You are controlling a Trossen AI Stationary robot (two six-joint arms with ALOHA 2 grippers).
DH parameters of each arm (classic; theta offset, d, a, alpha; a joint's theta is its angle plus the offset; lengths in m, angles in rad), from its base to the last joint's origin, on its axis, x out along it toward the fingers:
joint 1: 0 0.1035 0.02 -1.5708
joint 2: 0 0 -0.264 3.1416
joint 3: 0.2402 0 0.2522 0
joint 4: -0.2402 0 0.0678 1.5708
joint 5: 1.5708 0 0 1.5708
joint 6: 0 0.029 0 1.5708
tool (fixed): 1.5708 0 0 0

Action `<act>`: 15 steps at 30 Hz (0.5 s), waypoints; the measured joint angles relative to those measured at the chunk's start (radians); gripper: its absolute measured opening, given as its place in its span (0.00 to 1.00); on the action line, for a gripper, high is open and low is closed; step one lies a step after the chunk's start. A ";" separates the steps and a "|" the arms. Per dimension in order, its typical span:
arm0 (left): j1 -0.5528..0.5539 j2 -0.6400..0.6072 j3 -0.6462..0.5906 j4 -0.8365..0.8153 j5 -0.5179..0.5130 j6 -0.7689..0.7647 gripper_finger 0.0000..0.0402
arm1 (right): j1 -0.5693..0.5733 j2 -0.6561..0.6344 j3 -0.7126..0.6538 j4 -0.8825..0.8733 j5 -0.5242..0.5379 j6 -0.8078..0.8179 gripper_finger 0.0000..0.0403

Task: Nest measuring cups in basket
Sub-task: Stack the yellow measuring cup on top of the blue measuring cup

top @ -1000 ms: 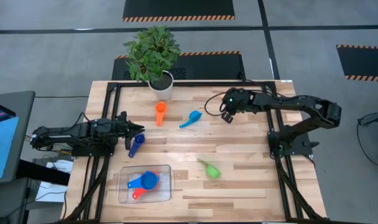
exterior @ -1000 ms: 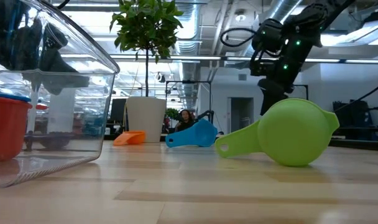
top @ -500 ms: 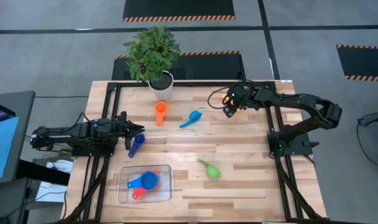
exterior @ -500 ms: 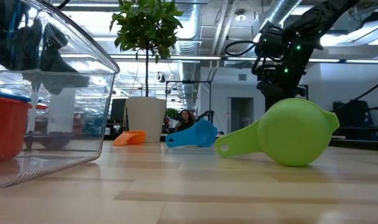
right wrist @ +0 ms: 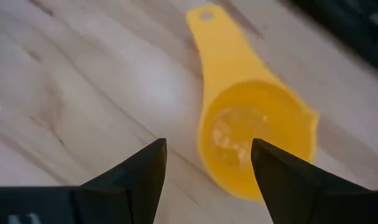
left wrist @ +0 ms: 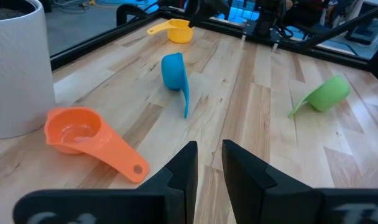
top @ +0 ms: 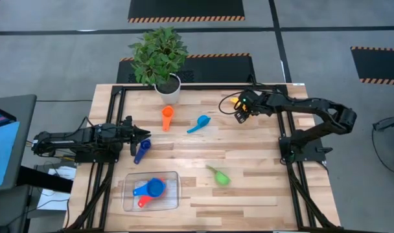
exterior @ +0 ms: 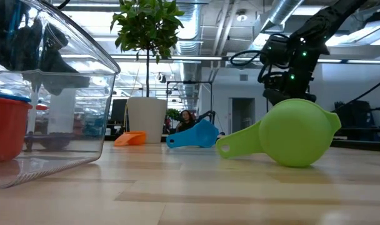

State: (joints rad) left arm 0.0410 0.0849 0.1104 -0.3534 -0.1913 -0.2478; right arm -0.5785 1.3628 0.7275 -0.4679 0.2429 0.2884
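Yellow measuring cup (right wrist: 254, 134) mostly hidden overhead under right fingers (right wrist: 207, 171) spread wide; left fingers (left wrist: 209, 171) narrowly parted.

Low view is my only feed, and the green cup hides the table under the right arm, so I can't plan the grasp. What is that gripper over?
Observer: The right gripper hangs just above a yellow cup, jaws open and holding nothing.
Operator: Is that cup upright?
Observer: Yes. The right wrist view shows its bowl facing up and its handle raised off the table.
Operator: Where is the left arm?
Observer: The left gripper waits near the table's left edge, beside a dark blue cup.
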 joint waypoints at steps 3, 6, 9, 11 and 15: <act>0.000 0.000 0.000 0.000 0.000 0.000 0.15 | 0.000 0.000 -0.020 0.034 -0.036 -0.007 0.64; 0.000 0.000 0.000 0.000 0.000 -0.002 0.15 | 0.000 0.000 -0.046 0.047 -0.037 -0.008 0.64; 0.000 0.000 0.000 0.000 0.000 -0.003 0.15 | -0.002 0.000 -0.048 0.057 -0.037 -0.009 0.64; 0.000 0.000 0.000 0.000 0.000 -0.003 0.15 | -0.002 0.000 -0.048 0.059 -0.037 -0.009 0.64; 0.000 0.000 0.000 0.000 0.000 -0.003 0.15 | -0.006 0.034 -0.047 0.060 -0.039 -0.028 0.64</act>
State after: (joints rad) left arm 0.0409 0.0849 0.1104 -0.3534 -0.1909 -0.2512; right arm -0.5842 1.3967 0.6807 -0.4079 0.2039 0.2603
